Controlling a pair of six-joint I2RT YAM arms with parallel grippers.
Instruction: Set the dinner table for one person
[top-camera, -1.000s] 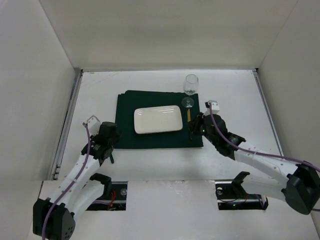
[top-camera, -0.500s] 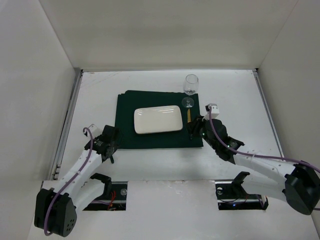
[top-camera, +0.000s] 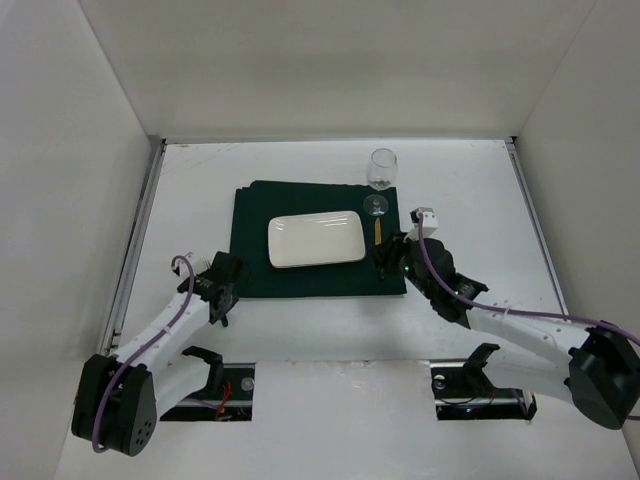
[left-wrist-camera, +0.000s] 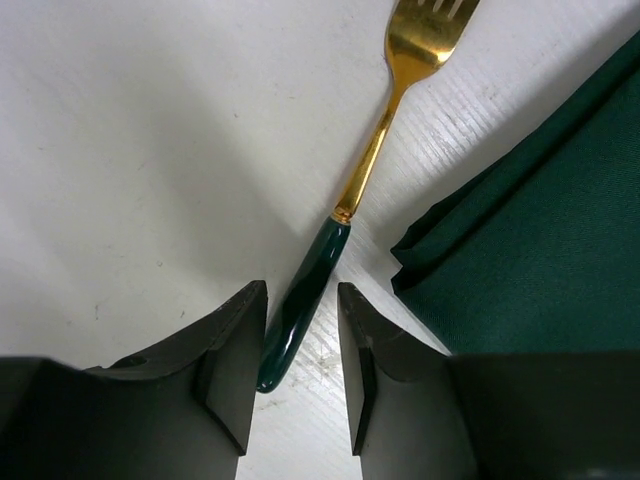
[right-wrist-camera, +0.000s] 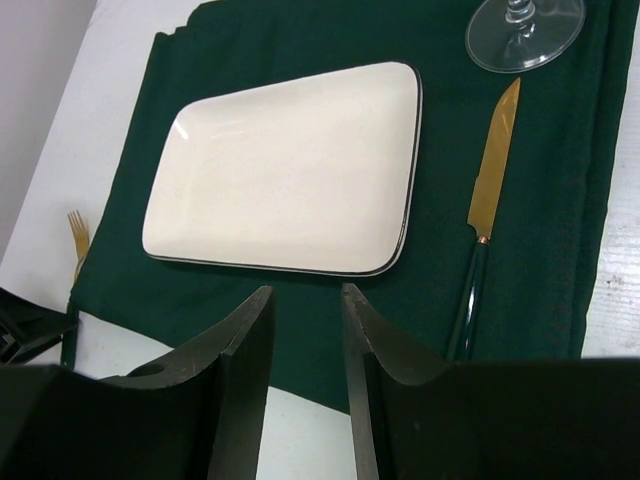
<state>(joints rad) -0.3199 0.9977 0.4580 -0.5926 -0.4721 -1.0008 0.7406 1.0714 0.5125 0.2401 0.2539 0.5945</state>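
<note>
Bare surface of the dinner table (top-camera: 300, 165) runs along the far strip behind the green cloth (top-camera: 252, 215), down the cloth's left side, and across the right side out to the metal edge strip (top-camera: 530, 215). Obstacles on the cloth are the plate (top-camera: 316, 239) at centre, the knife (right-wrist-camera: 487, 215) lying between the plate and the cloth's right edge, and the wine glass (top-camera: 381, 168) upright at the far right corner, its foot just beyond the knife tip. The right gripper (right-wrist-camera: 305, 300) hangs over the cloth's near right corner, jaws parted. The fork (left-wrist-camera: 385, 140) lies on the table just off the cloth's near left corner. The left gripper (left-wrist-camera: 300, 330) straddles its green handle with slim gaps. The enclosure walls (top-camera: 330, 70) bound the left, right and far sides.
</note>
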